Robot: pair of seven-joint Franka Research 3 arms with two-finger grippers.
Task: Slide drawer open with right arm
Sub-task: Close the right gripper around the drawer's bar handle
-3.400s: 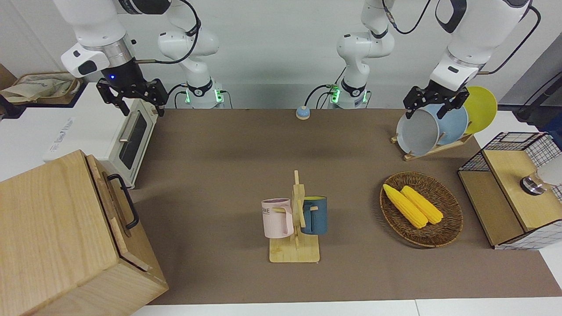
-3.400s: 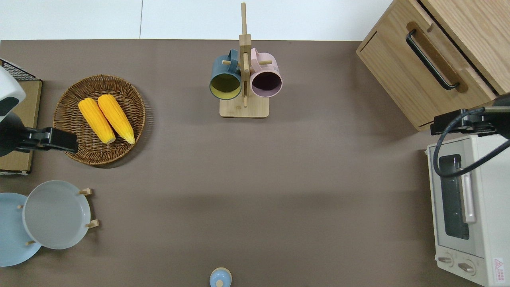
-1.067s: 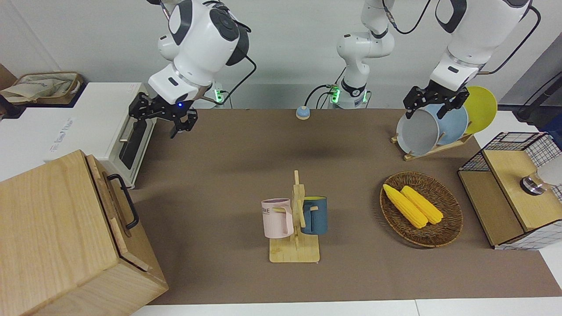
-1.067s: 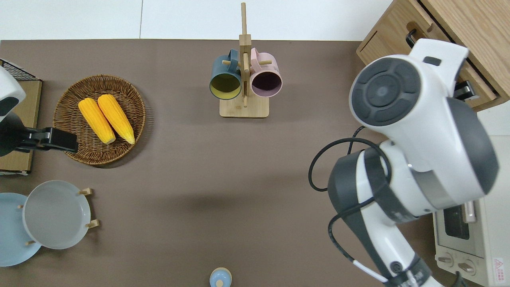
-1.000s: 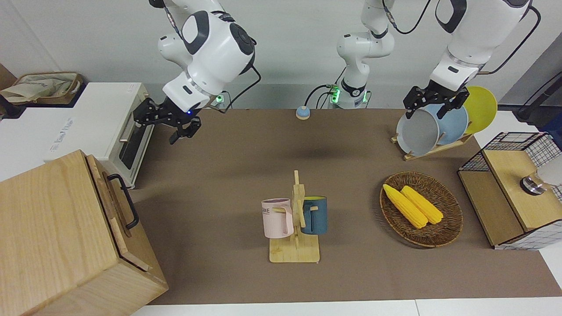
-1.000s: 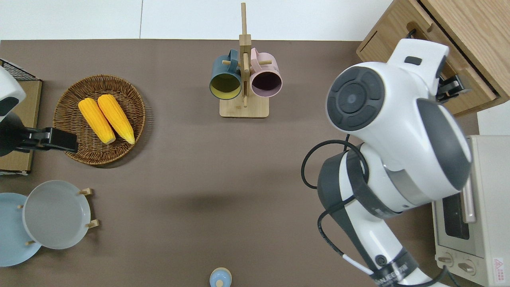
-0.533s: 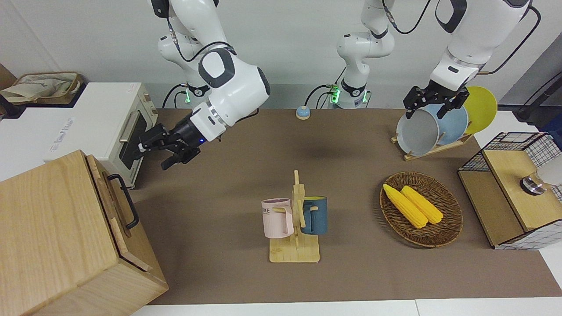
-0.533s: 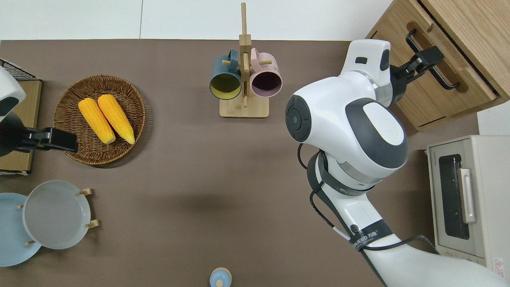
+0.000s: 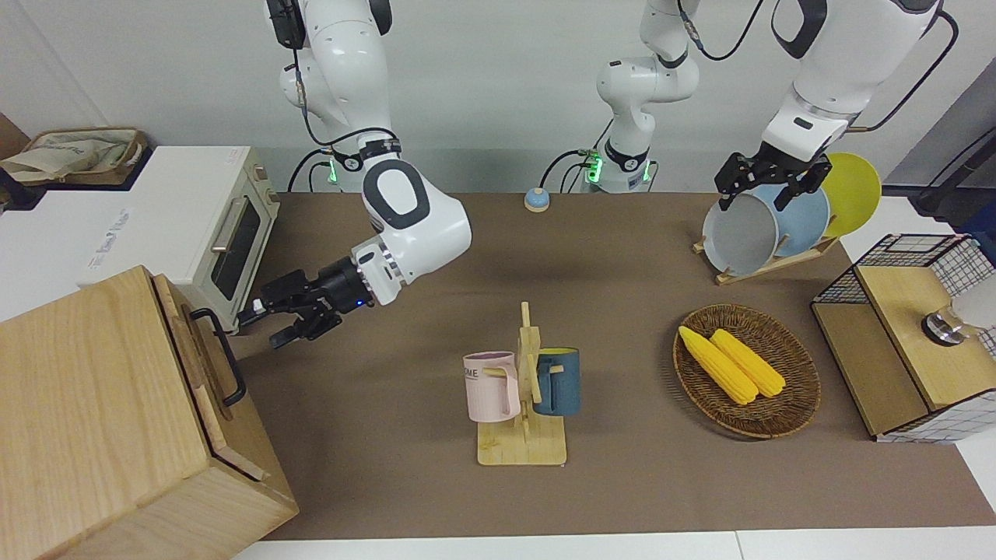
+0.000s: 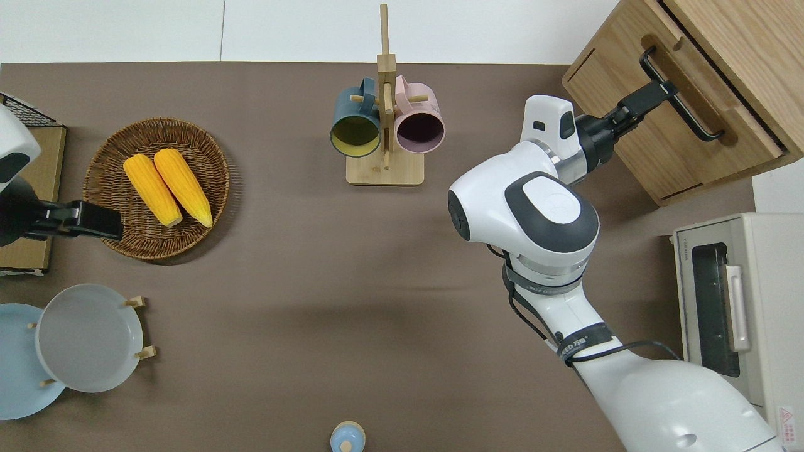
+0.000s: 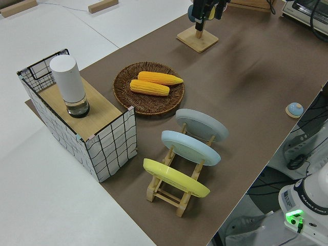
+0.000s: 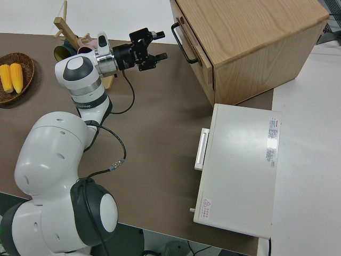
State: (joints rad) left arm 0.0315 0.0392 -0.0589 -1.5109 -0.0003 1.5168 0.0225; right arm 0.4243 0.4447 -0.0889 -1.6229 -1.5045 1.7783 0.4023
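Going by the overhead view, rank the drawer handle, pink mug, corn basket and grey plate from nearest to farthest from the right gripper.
From the right gripper:
1. Drawer handle, just beside the fingertips.
2. Pink mug, on the mug stand mid-table.
3. Corn basket, toward the left arm's end.
4. Grey plate, on the rack, farthest.

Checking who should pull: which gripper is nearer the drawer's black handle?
Right. The right gripper is open just short of the drawer handle; the left arm is parked.

Right arm closes in on the drawer handle.

I have swung the right gripper (image 9: 268, 327) away from the toaster oven (image 9: 222, 233), lowered it and turned it level; its open fingers now reach just beside the drawer's black bar handle (image 10: 681, 94).
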